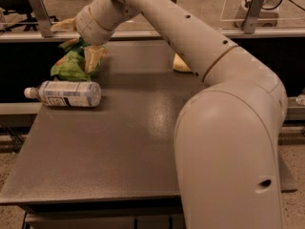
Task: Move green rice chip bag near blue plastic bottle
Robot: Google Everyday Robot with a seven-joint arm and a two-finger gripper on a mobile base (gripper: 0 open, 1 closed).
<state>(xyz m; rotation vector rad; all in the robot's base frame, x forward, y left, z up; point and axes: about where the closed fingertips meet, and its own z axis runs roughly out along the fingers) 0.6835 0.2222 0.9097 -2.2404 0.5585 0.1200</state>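
Just behind the blue plastic bottle [66,93], the gripper [78,44] sits over the green rice chip bag [70,67] and covers its upper part; the pouch's print cannot be read. The bottle's label text is too small to make out. Well to the right of the bottle, the arm [190,32] hides most of a yellow sponge [180,64], and the arm's base runs off the bottom edge.

claw [78,42] at green rice chip bag [70,67] | bag just behind blue plastic bottle [64,93] | both far-left on table [119,151]
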